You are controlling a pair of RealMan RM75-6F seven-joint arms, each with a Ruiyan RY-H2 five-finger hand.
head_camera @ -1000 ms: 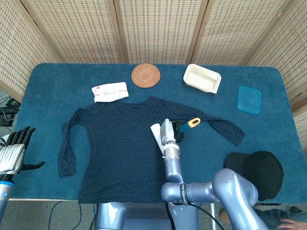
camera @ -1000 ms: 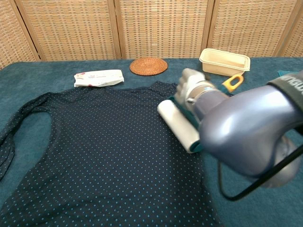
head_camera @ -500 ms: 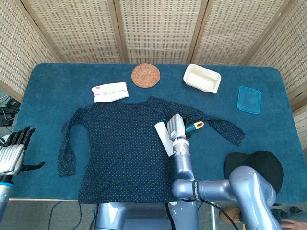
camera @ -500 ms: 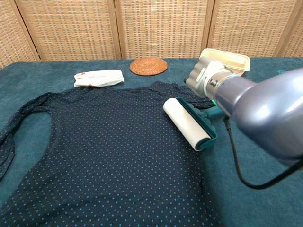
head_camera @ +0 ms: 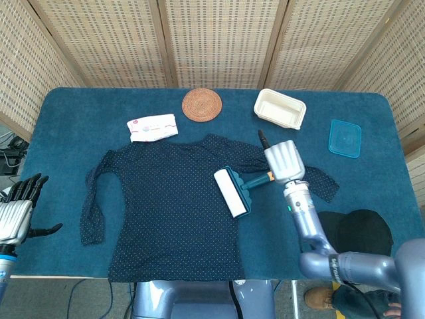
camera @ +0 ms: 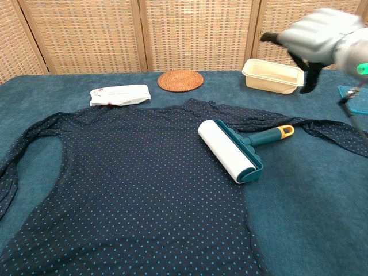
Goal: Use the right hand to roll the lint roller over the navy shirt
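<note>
The navy dotted shirt [head_camera: 166,199] [camera: 126,184] lies spread flat on the blue table. On its right edge rests the lint roller [head_camera: 234,190] [camera: 230,148], white drum on the cloth, teal handle with orange tip pointing right. Nothing holds the roller. My right hand [head_camera: 284,161] [camera: 313,40] hovers above and to the right of the handle, lifted off the table, fingers apart and holding nothing. At the far left edge of the head view my left hand [head_camera: 18,211] hangs off the table with fingers spread and nothing in them.
A round woven coaster [head_camera: 201,104], a white packet [head_camera: 153,127] and a cream tray [head_camera: 279,107] sit along the back. A blue lid [head_camera: 344,137] lies at the right, a black cap [head_camera: 358,236] at the front right.
My right hand let go of the lint roller and rose up and to the right. The roller stays lying on the shirt's right edge. The left hand has not moved.
</note>
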